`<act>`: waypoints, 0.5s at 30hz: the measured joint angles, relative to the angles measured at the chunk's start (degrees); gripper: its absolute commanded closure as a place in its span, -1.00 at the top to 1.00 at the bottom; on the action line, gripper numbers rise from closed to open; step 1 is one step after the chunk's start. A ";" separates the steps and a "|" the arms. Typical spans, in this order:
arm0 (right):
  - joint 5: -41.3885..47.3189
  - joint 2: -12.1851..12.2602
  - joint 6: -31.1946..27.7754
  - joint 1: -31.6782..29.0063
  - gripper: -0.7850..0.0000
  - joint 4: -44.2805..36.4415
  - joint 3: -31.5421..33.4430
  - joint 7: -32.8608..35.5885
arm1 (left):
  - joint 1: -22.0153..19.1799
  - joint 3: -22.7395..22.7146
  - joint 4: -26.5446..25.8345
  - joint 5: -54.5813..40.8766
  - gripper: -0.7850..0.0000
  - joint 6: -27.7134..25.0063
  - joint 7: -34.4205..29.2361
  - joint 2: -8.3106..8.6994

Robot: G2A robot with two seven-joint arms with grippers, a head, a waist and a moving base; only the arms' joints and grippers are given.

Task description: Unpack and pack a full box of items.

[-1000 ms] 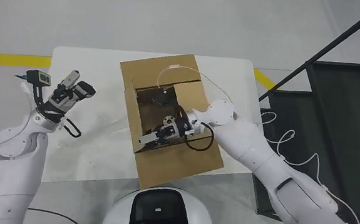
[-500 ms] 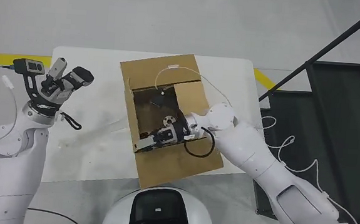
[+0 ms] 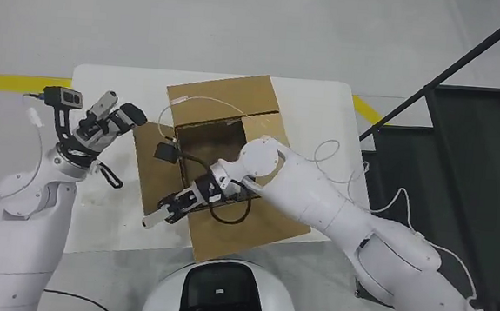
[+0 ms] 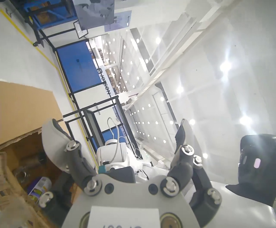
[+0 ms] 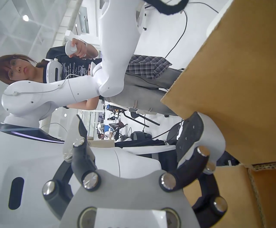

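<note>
The box [image 3: 246, 90] sits open on the table [image 3: 324, 100], things [image 4: 41, 184] inside; my right gripper [image 5: 133, 129] is spread, empty, just beside a flap [image 5: 226, 75]; my left gripper [image 4: 117, 133] hangs spread, well apart; swinging in carelessly, I could snag that flap and drag the box.
</note>
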 measured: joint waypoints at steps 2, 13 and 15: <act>0.81 -0.79 -0.99 0.60 1.00 2.28 -0.20 0.66 | -0.27 0.34 1.63 3.51 1.00 0.69 0.72 0.10; 4.15 1.87 -4.49 -2.11 1.00 4.91 7.66 5.73 | -0.45 -0.26 6.82 12.82 1.00 0.45 6.33 0.38; 4.41 3.43 -4.55 -3.98 1.00 3.69 10.91 6.07 | -0.30 -0.56 7.36 13.16 1.00 0.37 6.44 0.45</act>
